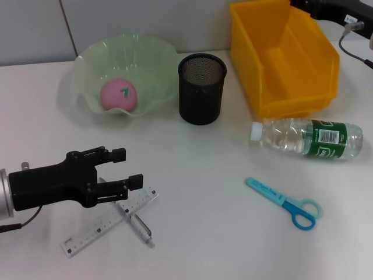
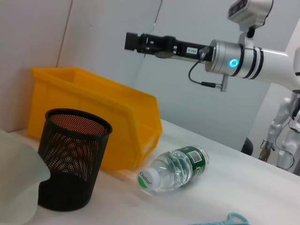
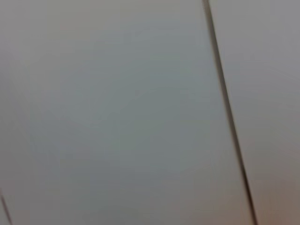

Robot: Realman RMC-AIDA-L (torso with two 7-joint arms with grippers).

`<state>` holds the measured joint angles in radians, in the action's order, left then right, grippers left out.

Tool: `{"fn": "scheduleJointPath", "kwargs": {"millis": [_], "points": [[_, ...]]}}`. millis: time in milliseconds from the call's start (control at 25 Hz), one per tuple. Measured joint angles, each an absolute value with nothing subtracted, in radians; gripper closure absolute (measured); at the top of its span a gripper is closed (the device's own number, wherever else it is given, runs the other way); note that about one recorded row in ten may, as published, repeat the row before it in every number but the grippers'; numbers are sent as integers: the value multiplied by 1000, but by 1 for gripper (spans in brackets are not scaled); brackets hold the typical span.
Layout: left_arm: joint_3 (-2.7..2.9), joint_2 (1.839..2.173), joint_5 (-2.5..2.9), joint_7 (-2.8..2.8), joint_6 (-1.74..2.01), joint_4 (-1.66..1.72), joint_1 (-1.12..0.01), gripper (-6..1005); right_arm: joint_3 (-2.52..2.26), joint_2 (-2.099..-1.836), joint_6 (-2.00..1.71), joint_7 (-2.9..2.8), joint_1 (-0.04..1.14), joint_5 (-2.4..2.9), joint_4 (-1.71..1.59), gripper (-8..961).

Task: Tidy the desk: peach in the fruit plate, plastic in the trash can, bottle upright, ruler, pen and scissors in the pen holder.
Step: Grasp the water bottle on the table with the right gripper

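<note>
Left gripper (image 1: 129, 169) low at near left, fingers parted, arm level. Right gripper (image 2: 132, 41) raised far right, state unclear.

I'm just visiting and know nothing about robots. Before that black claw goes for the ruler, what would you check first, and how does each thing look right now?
1. Left gripper open: ok, fingers apart.
2. Left gripper over the clear plastic ruler: ok, above its upper end.
3. Ruler free to lift: not ok, it crosses the silver pen; which lies on top, cannot tell.
4. Black mesh pen holder upright: ok.
5. Pen holder empty: cannot tell.
6. Right gripper out of the way: ok, raised above the yellow plastic bin.
</note>
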<state>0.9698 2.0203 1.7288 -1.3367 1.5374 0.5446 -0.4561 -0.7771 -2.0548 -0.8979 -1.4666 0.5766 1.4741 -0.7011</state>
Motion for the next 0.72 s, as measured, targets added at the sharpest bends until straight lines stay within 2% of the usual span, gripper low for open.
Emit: {"fn": "scheduleJointPath", "kwargs": {"millis": [160, 720], "points": [[972, 2020, 1729, -1336, 1537, 545, -459, 222, -771, -2044, -1031, -1468, 545, 1382, -703, 198], [974, 2023, 1729, -1334, 1540, 550, -462, 225, -773, -1978, -1586, -1546, 457, 1333, -679, 200]]}}
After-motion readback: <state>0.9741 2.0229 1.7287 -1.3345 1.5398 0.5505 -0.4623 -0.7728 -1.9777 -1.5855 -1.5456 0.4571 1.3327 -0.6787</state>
